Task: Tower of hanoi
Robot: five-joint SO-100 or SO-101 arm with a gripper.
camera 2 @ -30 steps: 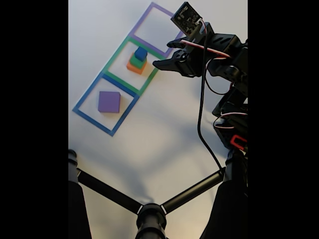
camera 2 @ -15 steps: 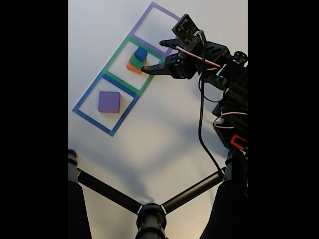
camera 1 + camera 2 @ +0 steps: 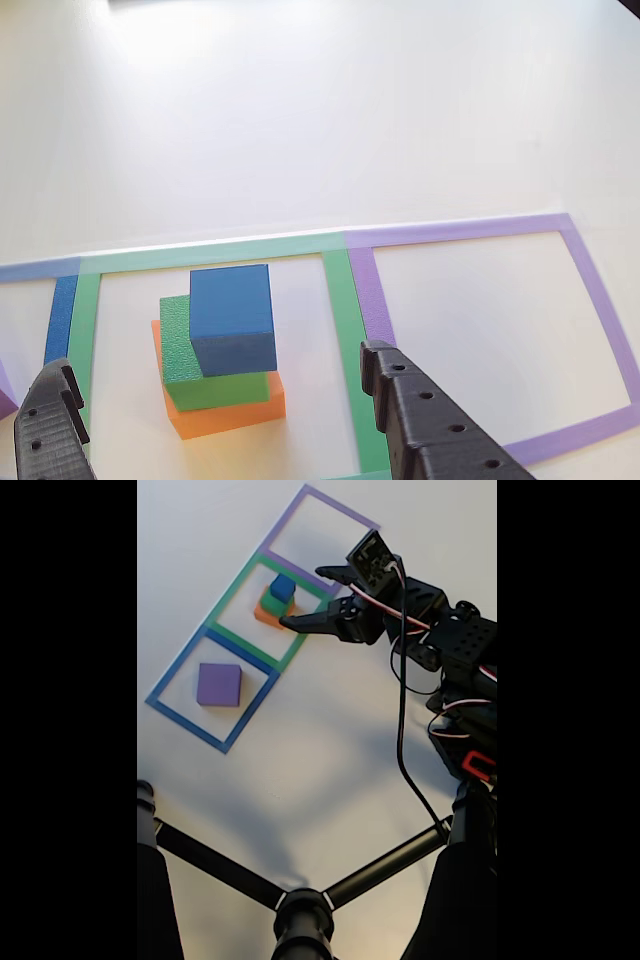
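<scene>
- Blue cube (image 3: 232,318) tops the green block (image 3: 190,360) and orange block (image 3: 225,410), inside the green square (image 3: 340,300).
- Gripper (image 3: 215,425) jaws spread wide, empty, flanking the stack.
- Cube looks light, rigid; pinch its flat opposite sides.

The hand (image 3: 220,410) has matt black plastic fingers (image 3: 430,430) with a faintly ribbed surface and small holes. Between them, the blue cube (image 3: 233,318), green block (image 3: 180,360) and orange block (image 3: 225,415) look finely grainy and matt. The white desk (image 3: 300,120) is smooth with a soft sheen.
</scene>
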